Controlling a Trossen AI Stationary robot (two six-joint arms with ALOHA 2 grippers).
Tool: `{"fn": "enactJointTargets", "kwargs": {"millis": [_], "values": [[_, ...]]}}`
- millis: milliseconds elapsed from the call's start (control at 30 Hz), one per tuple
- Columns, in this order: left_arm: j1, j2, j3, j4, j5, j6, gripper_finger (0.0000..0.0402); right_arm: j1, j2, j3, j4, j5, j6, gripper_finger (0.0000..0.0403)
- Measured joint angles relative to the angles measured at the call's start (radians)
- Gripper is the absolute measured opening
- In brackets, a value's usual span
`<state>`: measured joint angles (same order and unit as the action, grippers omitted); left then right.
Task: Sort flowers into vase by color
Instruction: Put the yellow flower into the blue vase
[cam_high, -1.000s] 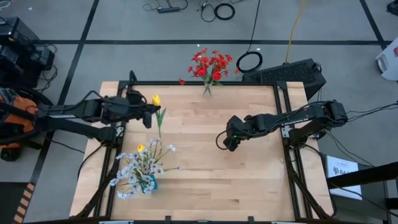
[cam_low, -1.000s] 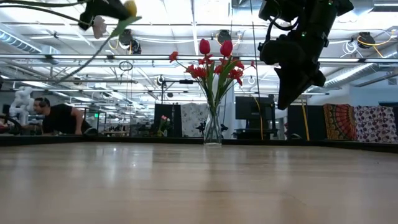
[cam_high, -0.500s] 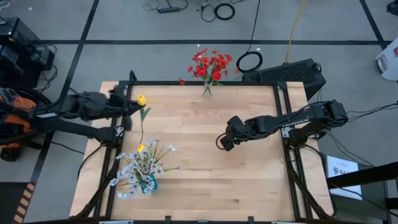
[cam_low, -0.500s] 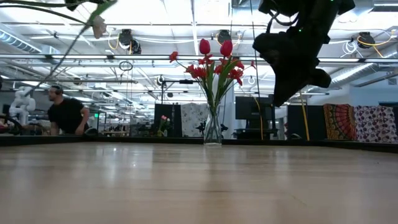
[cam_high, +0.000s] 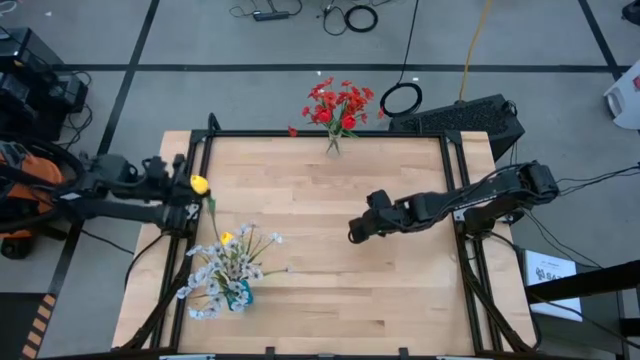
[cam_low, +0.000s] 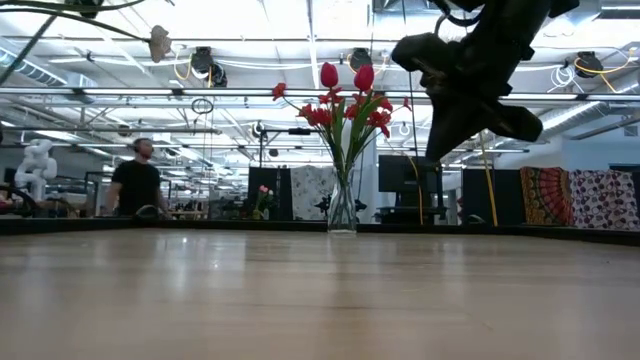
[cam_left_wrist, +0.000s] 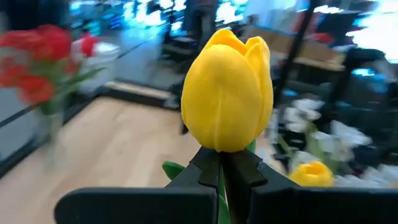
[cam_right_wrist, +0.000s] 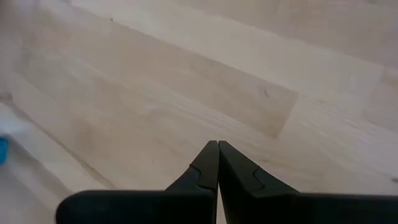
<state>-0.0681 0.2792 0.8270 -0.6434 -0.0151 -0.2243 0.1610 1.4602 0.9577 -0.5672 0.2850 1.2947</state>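
Observation:
My left gripper (cam_high: 186, 185) is over the table's left edge, shut on a yellow tulip (cam_high: 200, 184) whose head fills the left wrist view (cam_left_wrist: 229, 93). Its green stem (cam_high: 212, 215) runs toward the near-left vase (cam_high: 238, 294), which holds white sprays (cam_high: 215, 270) and another yellow tulip (cam_high: 227, 238). Where the stem ends is lost among them. A clear vase of red flowers (cam_high: 337, 104) stands at the far edge (cam_low: 343, 130). My right gripper (cam_high: 354, 233) hangs shut above bare table right of centre (cam_right_wrist: 217, 144). My left gripper pinches the yellow tulip's stem just below the head (cam_left_wrist: 221, 163) between its two fingertips (cam_left_wrist: 208, 165). The fingers come level from the table's left side and lie across the stem. The head stands above the fingers, lifted clear of the table, and the stem trails below.
The wooden tabletop (cam_high: 330, 290) lies bare between the two vases. A black frame rail (cam_high: 330, 134) runs along the far edge, with posts at the sides. A person (cam_low: 137, 180) stands in the room beyond the table.
My left gripper has carried the yellow tulip toward the table's left edge and slightly nearer, so the head now sits over the left rail and the stem has swung with it. My right gripper has drifted a little toward the near-left and tipped.

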Motion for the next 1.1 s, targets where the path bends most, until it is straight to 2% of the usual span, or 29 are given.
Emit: {"fn": "enactJointTargets", "kwargs": {"millis": [167,400,500,600,800,1000,1100], "values": [[0.000,-0.078,-0.118,0.170,0.127,0.001,0.0008,0.011,0.040,0.000,0.039,0.003,0.081,0.0000],[0.000,-0.213,-0.134,0.169,0.333,-0.026,0.0008,0.011,0.118,0.000,0.115,-0.030,0.150,0.0000],[0.000,-0.277,-0.132,0.174,0.368,-0.054,0.0008,0.011,0.144,0.000,0.152,-0.031,0.184,0.0000],[0.002,-0.275,-0.134,0.201,0.419,-0.059,0.0008,0.011,0.161,0.000,0.181,-0.047,0.210,0.0000],[0.002,-0.255,-0.231,0.460,0.492,-0.069,0.0008,0.011,0.188,0.001,0.252,-0.051,0.242,0.0000],[0.002,-0.255,-0.298,0.512,0.505,-0.111,0.0008,0.011,0.196,0.000,0.258,-0.051,0.265,0.0000],[0.002,-0.255,-0.314,0.630,0.517,-0.111,0.0008,0.011,0.196,0.000,0.264,-0.051,0.265,0.0000]]}}
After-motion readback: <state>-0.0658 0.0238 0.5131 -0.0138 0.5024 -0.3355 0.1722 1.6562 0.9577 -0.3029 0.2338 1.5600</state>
